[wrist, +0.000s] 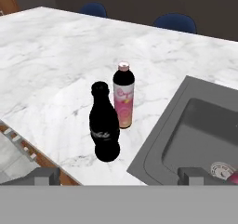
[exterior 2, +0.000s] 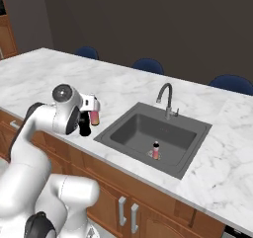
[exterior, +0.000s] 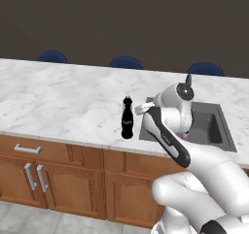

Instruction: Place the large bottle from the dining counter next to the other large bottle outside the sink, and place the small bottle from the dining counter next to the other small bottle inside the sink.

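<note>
The black cola-style large bottle (wrist: 104, 125) stands upright on the marble counter (wrist: 56, 60), close beside the pink-red other large bottle (wrist: 123, 100), just left of the sink (wrist: 200, 125). My gripper (wrist: 121, 174) hovers above and in front of the pair, open, with nothing between its fingertips (wrist: 46, 175). In the left base view the black bottle (exterior: 127, 117) stands next to my hand (exterior: 143, 108). From the right, my hand (exterior 2: 91, 103) partly covers the pink bottle (exterior 2: 94, 117) and the black one (exterior 2: 85, 129). A small bottle (exterior 2: 155, 150) stands upright in the sink basin (exterior 2: 138, 128). The small bottle from the dining counter is out of view.
A curved chrome faucet (exterior 2: 166, 98) rises behind the basin. Blue chair backs (exterior: 125, 62) line the counter's far side. Brown cabinet doors (exterior: 34, 175) run below the near edge. Broad bare marble lies left of the bottles.
</note>
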Tool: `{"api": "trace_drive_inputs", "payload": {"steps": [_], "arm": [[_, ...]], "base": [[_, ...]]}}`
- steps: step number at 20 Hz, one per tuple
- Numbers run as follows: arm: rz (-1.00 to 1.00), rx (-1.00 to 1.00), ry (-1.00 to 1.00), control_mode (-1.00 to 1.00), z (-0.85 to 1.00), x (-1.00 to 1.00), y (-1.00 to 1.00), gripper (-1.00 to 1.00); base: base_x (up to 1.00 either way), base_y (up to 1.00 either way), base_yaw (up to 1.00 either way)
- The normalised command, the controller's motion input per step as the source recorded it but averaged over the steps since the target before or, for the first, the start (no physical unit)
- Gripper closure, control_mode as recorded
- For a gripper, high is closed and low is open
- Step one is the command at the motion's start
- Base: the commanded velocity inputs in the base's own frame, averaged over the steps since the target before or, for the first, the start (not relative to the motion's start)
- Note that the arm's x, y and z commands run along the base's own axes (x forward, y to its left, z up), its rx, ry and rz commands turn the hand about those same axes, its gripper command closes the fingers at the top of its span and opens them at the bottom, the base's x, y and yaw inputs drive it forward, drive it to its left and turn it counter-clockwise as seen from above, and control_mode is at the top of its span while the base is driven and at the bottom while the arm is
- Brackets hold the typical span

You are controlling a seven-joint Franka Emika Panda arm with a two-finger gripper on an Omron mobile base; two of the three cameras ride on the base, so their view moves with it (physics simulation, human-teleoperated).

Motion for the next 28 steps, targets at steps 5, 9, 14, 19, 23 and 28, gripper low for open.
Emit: {"api": "trace_drive_inputs", "payload": {"steps": [5,9,14,19,23,28], "arm": [[0.00,-0.03,0.00,-1.00,-0.08,-0.17,-0.19,-1.00],[0.00,-0.07,0.01,-1.00,-0.11,-0.15,-0.09,-1.00],[0.00,-0.07,0.00,-1.00,-0.04,-0.16,-0.10,-1.00],[0.00,-0.03,0.00,-1.00,0.00,-0.07,-0.26,-1.00],[-0.01,0.00,0.00,-1.00,-0.01,0.00,-0.24,-1.00],[-0.02,0.00,0.00,-1.00,-0.10,-0.04,-0.04,-1.00]], "base": [[0.00,0.00,0.00],[0.00,0.00,0.00],[0.00,0.00,0.00],[0.00,0.00,0.00],[0.00,0.00,0.00],[0.00,0.00,0.00]]}}
